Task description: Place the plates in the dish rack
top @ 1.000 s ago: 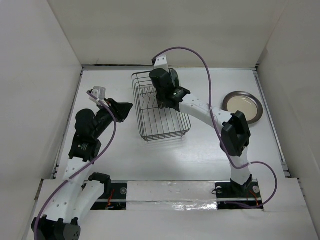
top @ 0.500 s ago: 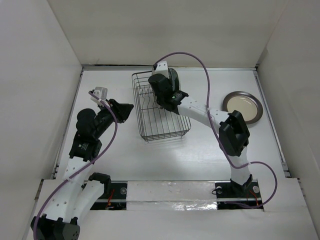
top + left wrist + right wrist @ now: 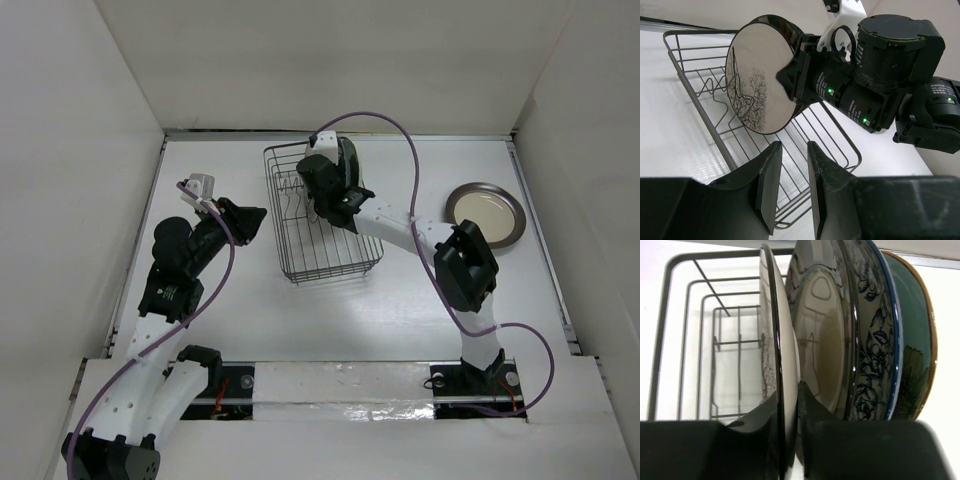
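The dish rack (image 3: 330, 255) stands at mid-table. Three plates stand upright at its far end: a dark-rimmed cream one (image 3: 822, 335), a blue-floral one (image 3: 867, 340) and a pale green one (image 3: 910, 355). In front of them stands a cream plate with a dark patterned edge (image 3: 771, 315), upright between the tines, with my right gripper (image 3: 790, 390) shut on its rim. The left wrist view shows that plate's face (image 3: 757, 80). A grey-brown rimmed beige plate (image 3: 485, 213) lies flat at the right. My left gripper (image 3: 794, 150) hovers left of the rack, open and holding nothing.
The right arm (image 3: 890, 75) reaches over the rack from the right. The near half of the rack (image 3: 805, 150) holds bare wires. White walls (image 3: 90, 150) enclose the table on three sides.
My right gripper has lowered the patterned plate into the rack. The left arm has stayed put.
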Tool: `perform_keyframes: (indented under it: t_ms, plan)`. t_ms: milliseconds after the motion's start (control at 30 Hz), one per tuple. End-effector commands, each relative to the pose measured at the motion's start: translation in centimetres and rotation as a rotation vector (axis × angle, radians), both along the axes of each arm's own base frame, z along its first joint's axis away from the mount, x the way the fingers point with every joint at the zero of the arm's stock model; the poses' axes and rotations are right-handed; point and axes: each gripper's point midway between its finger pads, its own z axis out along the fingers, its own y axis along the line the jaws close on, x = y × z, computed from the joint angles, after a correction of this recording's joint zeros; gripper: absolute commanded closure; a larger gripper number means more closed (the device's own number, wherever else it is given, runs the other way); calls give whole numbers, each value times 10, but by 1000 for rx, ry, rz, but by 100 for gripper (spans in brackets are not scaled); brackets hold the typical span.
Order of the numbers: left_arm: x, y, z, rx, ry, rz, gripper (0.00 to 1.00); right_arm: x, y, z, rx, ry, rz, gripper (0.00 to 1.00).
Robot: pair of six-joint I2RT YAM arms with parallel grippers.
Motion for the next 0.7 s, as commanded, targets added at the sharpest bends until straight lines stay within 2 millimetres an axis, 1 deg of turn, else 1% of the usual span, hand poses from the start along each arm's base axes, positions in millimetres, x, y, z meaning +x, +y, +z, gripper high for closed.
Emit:
perform_keyframes:
  t_ms: [0, 67, 133, 167, 200, 233, 267, 300, 333, 400, 433, 533, 567, 600, 633, 667]
  plan:
    - [-3, -3, 20, -5, -71, -19, 76, 3, 16, 49, 160, -95, 14, 68]
    - [-3, -1, 22, -5, -76, -11, 76, 3, 16, 53, 164, -103, 19, 60]
    - [0, -1, 18, 0, -62, -2, 76, 3, 17, 58, 166, -111, 21, 52]
    - [0, -2, 17, 0, -58, -13, 76, 4, 16, 60, 164, -113, 19, 51]
    - [-1, -3, 17, -4, -58, -20, 76, 4, 16, 67, 173, -121, 20, 51]
    - [-2, -4, 19, -7, -65, -25, 76, 3, 16, 72, 178, -129, 20, 47]
    - [-3, -3, 20, -8, -69, -22, 76, 3, 15, 76, 178, -141, 21, 46]
    - [-2, -2, 21, -4, -73, -13, 76, -1, 20, 82, 180, -149, 36, 46]
    - [-1, -1, 20, 0, -65, -5, 76, -2, 19, 92, 191, -164, 39, 43]
    - [1, -2, 17, -1, -54, -8, 76, -4, 17, 103, 195, -176, 43, 42]
    - [0, -3, 18, -3, -58, -16, 76, -7, 14, 116, 211, -190, 47, 42]
    - [-2, -1, 20, -3, -67, -10, 76, -17, 8, 135, 254, -219, 73, 43]
    - [0, -1, 21, -1, -66, -2, 76, -25, 2, 149, 289, -245, 81, 47]
    - [1, -2, 18, 1, -58, -7, 78, -24, -10, 157, 311, -260, 64, 55]
    - [0, -3, 18, -3, -58, -13, 89, -23, -24, 163, 329, -274, 43, 83]
    - [-2, -5, 19, -6, -62, -31, 95, -32, -43, 171, 376, -297, 33, 96]
